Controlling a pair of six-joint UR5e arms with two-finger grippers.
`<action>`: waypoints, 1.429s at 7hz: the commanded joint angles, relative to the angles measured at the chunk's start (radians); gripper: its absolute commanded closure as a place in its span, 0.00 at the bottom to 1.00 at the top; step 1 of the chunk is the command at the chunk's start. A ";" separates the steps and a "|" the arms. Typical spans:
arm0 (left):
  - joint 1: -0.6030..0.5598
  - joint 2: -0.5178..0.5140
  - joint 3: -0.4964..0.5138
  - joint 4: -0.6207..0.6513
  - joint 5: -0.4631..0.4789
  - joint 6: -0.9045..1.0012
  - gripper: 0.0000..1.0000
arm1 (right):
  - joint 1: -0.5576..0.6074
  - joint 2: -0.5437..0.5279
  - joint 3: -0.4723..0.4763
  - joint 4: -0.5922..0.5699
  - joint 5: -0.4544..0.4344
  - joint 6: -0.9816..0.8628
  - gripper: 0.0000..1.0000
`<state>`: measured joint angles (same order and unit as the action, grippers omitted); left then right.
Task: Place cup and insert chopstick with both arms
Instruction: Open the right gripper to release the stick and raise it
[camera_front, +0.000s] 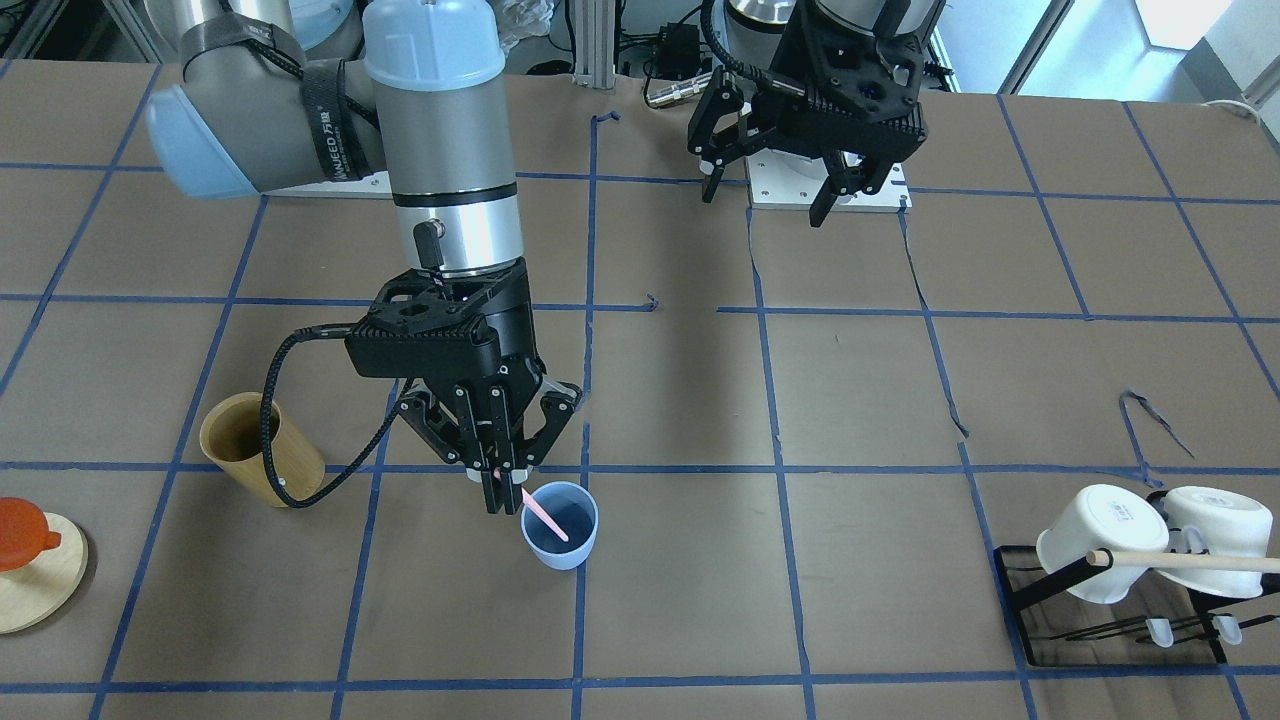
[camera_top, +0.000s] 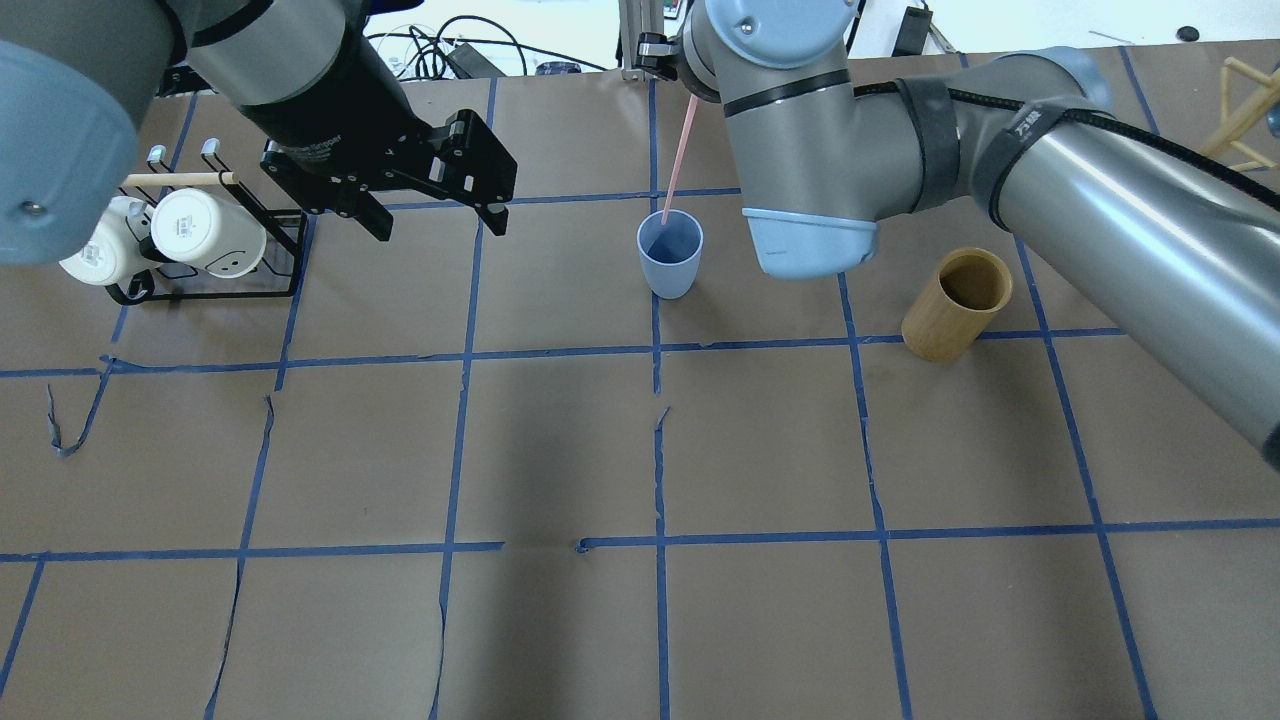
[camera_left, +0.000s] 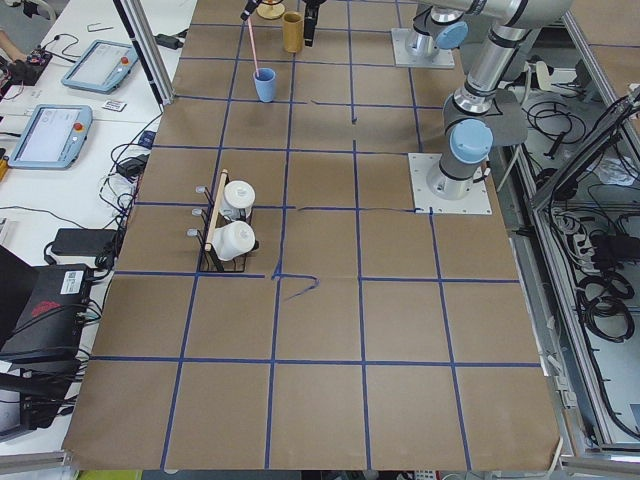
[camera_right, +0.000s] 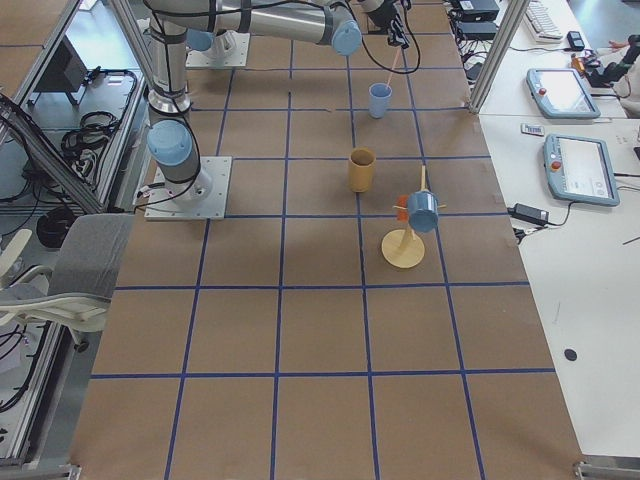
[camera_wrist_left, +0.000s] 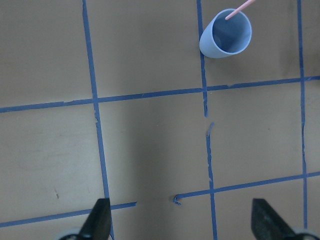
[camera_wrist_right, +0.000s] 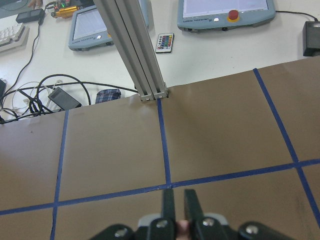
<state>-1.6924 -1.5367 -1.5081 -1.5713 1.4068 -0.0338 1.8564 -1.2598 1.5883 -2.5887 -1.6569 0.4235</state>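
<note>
Brown paper-covered table (camera_front: 700, 400), blue tape grid. Thin straight pale-pink chopstick (camera_front: 545, 520) pinched at upper end by right gripper (camera_front: 500, 495), lower tip inside small pale-blue plastic cup (camera_front: 562, 556) just beneath. Left gripper (camera_front: 765, 203) spread wide, well apart.

Blocked over the cup (camera_top: 670, 255) by the right gripper (camera_front: 497, 495), clamped on the chopstick (camera_top: 677, 160) slanting into its mouth. Hemmed on the right by a wooden cylinder (camera_top: 955, 305), near but apart. Leftward, the left gripper (camera_top: 440, 222) aloft, jaws spread; mug rack (camera_top: 200, 240) beyond. Free passage across the near desk (camera_top: 640, 500).
</note>
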 joint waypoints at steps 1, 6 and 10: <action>-0.004 0.006 -0.015 0.098 -0.022 0.000 0.00 | 0.000 -0.009 0.038 -0.014 -0.008 -0.011 0.48; 0.003 0.015 -0.018 0.103 -0.019 0.000 0.00 | -0.051 -0.070 -0.025 0.246 -0.012 -0.078 0.00; 0.008 0.007 -0.018 0.103 -0.022 0.000 0.00 | -0.238 -0.179 -0.040 0.745 0.005 -0.230 0.00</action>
<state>-1.6859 -1.5242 -1.5263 -1.4695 1.3878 -0.0338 1.6604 -1.3969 1.5495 -2.0220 -1.6552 0.2238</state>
